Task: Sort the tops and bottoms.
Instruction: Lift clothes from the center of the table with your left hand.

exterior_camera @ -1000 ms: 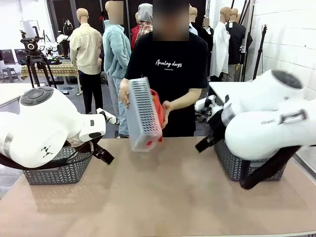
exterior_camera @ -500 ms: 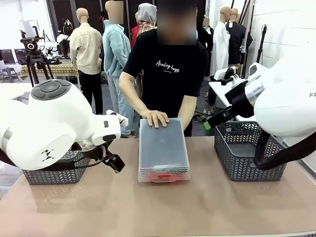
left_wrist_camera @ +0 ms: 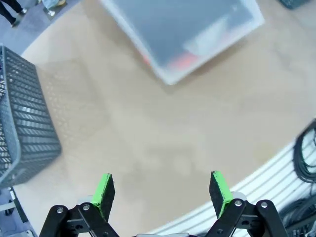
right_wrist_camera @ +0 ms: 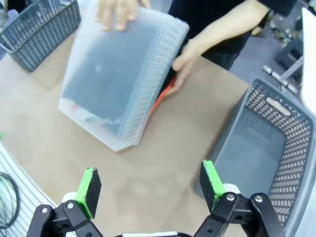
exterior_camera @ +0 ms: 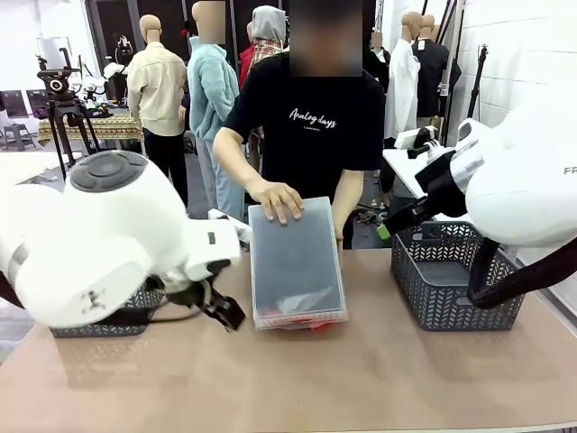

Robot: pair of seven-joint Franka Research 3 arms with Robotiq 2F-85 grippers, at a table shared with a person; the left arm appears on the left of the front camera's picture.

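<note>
Brown table [exterior_camera: 361,379] mid-frame with a see-through box [right_wrist_camera: 148,89] upside down under a person's hand [exterior_camera: 275,200]. Orange-red top [exterior_camera: 306,321] peeking out below, dark bottoms [right_wrist_camera: 98,84] inside. Left gripper [left_wrist_camera: 160,190] and right gripper [right_wrist_camera: 148,185] spread wide, holding nothing. No sorting done yet.

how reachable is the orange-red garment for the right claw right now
Probably not yet. The orange-red garment lies under the upturned clear bin, just an edge poking out, and the person's hands hold that bin. The right claw hangs open above the table, short of it.
</note>
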